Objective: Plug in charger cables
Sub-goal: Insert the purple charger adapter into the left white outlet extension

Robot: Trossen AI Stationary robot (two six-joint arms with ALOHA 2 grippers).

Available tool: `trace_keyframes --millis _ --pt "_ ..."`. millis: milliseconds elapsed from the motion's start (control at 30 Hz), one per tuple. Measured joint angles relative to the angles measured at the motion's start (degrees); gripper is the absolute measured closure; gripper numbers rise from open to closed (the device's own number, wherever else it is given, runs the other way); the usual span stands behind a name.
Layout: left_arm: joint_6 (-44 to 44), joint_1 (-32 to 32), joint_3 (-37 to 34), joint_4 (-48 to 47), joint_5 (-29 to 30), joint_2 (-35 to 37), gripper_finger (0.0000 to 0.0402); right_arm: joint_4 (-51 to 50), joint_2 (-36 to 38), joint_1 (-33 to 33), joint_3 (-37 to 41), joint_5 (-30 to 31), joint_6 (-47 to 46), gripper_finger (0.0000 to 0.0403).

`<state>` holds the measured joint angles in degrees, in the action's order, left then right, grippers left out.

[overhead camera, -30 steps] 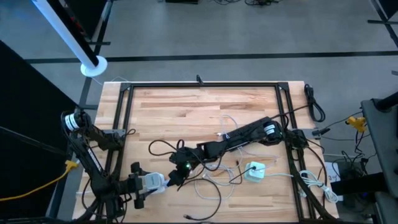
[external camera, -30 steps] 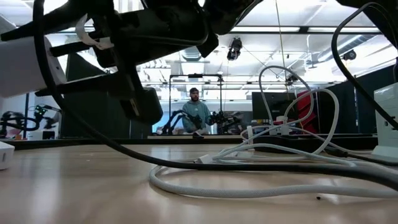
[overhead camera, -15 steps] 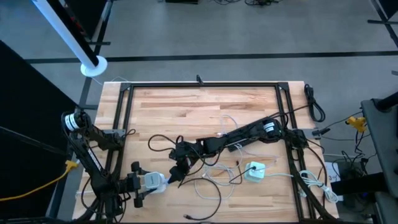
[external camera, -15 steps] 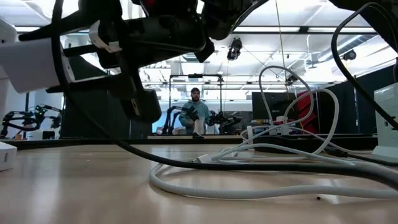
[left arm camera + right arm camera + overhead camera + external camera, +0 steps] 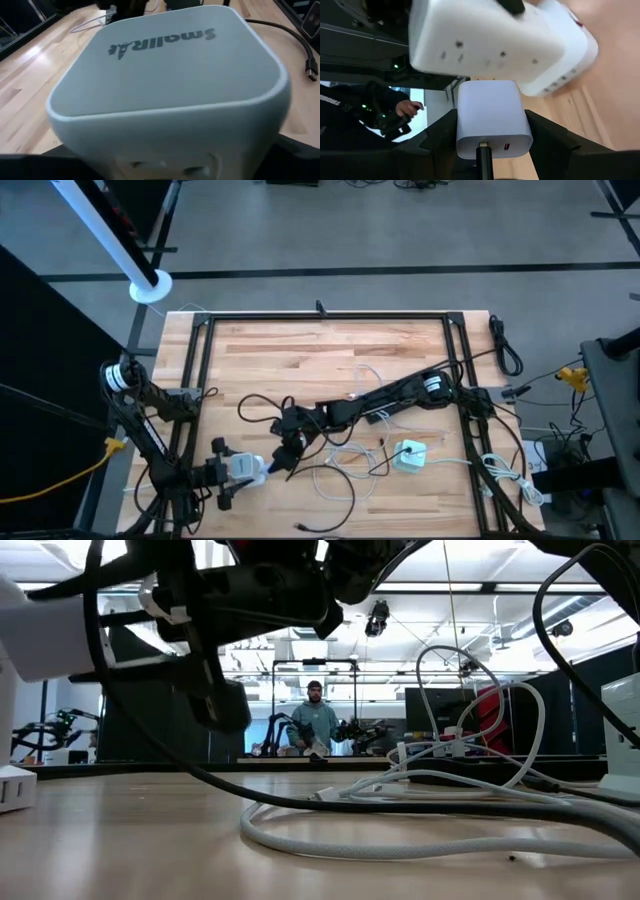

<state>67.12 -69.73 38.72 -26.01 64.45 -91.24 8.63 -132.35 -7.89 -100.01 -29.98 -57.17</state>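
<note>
Near table front — left fingers [image 5: 262, 470] clamp one white block [image 5: 170, 75]; right fingers [image 5: 490, 150] pinch one charger [image 5: 491, 117].

**Front of the table crowded, back half open**

You have bare wood across the far half of the table [image 5: 330, 345]; a gripper could sweep there freely. Near the front, loose charger cables [image 5: 340, 465] loop over the boards between the two arms, with a white charger block [image 5: 408, 453] sitting among them. The left gripper [image 5: 262, 470] with its white power block [image 5: 170, 75] and the right gripper [image 5: 284, 452] with its small white charger [image 5: 491, 117] almost meet, leaving hardly any gap between them.
</note>
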Motion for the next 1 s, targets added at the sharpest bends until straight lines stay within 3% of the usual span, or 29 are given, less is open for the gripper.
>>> trace_keyframes --millis 467,667,1000 --pt "-0.44 -0.02 -0.07 -0.19 -2.11 0.28 0.0089 1.44 -0.56 0.03 0.20 2.95 4.19 0.0212" --pt "-2.83 -0.09 -0.11 0.10 -2.79 0.33 0.0090 5.14 -3.16 -0.75 0.28 2.36 -5.12 0.0212" --pt "-3.41 0.01 -0.13 -0.18 -4.49 0.33 0.0092 10.16 -3.61 -2.60 1.12 8.32 -11.63 0.0212"
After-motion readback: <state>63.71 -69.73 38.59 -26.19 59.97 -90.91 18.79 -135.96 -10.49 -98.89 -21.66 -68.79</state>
